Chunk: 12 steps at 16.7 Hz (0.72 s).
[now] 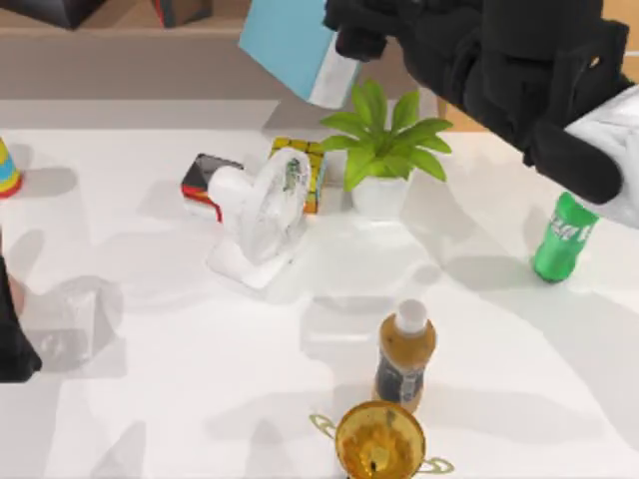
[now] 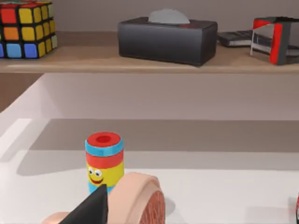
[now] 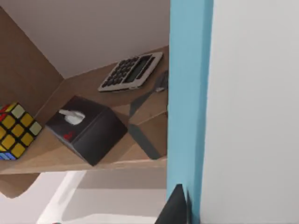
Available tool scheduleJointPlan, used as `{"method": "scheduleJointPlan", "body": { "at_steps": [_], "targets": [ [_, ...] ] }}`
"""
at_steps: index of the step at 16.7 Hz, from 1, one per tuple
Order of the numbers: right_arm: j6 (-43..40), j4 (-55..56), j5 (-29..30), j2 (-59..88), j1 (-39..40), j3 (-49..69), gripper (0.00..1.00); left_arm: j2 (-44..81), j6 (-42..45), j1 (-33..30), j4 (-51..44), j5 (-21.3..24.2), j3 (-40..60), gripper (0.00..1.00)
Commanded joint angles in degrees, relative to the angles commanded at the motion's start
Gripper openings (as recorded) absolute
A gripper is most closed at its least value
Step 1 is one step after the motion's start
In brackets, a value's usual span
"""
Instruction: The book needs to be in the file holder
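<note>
The right arm (image 1: 499, 70) reaches in from the table's far right, its black bulk stretched leftward over the far edge, and its gripper (image 1: 349, 40) holds the book (image 1: 290, 40) in the air above the shelf at the back, fingers pinching its white page edge. The book hangs tilted, its light-blue cover toward the left and partly cut off by the top view's upper edge; in the right wrist view its cover (image 3: 189, 102) and pale pages take up the right half, with a dark fingertip (image 3: 175, 207) against the cover. The left arm (image 1: 12, 329) is parked at the table's left edge; whether its fingers are spread or pressed together cannot be told. The green bottle (image 1: 561, 239) at the right carries white lettering too small to read. No file holder can be made out for certain.
</note>
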Motion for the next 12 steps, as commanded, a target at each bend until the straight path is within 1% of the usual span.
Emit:
{"method": "scheduleJointPlan", "body": {
  "at_steps": [3, 6, 9, 12],
  "targets": [
    [9.1, -1.5, -8.7, -9.8, -4.4, -9.2, 0.0, 0.0, 0.0, 0.0, 0.0, 0.0, 0.0, 1.0],
    [18.1, -2.1, -16.3, -17.2, -10.9, -16.7, 0.0, 0.0, 0.0, 0.0, 0.0, 0.0, 0.0, 1.0],
    [26.6, -1.7, -22.2, -20.5, -20.0, -22.0, 0.0, 0.0, 0.0, 0.0, 0.0, 0.0, 0.0, 1.0],
    [34.2, -0.1, -26.4, -19.5, -30.6, -25.3, 0.0, 0.0, 0.0, 0.0, 0.0, 0.0, 0.0, 1.0]
  ]
}}
